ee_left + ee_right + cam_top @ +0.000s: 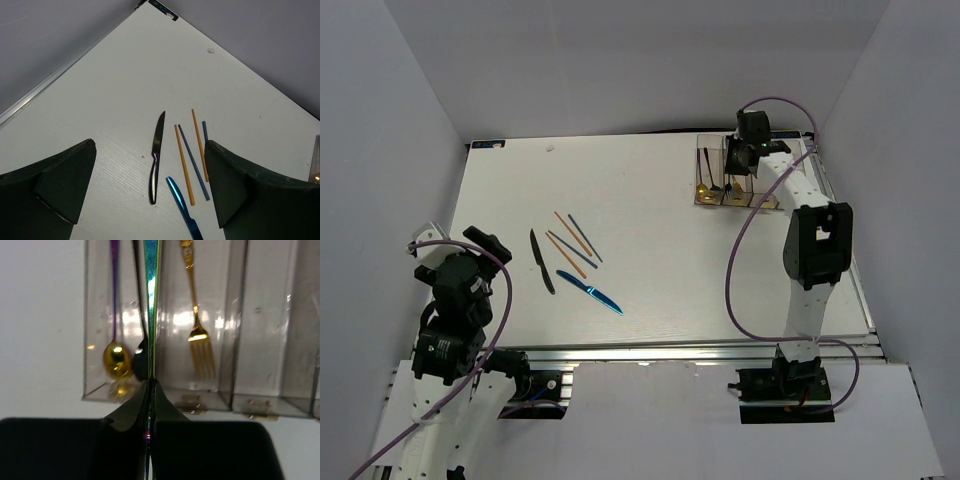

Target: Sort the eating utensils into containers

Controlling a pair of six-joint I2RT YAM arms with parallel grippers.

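Note:
My right gripper (151, 386) is shut on a thin iridescent utensil (151, 285), seen edge-on, so I cannot tell its kind. It hangs over the left end of the clear containers (210, 401), above the wall between the first two bins. The first bin holds a gold spoon (116, 360) and a dark spoon (140, 364); the second holds a gold fork (198, 345). From above, the right gripper (747, 150) is over the containers (708, 200) at the back right. My left gripper (149, 160) stands open above the table, short of a black knife (156, 160), a blue knife (182, 205) and chopsticks (184, 164).
The black knife (541, 262), blue knife (590, 293) and several orange and blue chopsticks (575, 240) lie together left of the table's middle, just ahead of the left gripper (480, 250). White walls close in the table on three sides.

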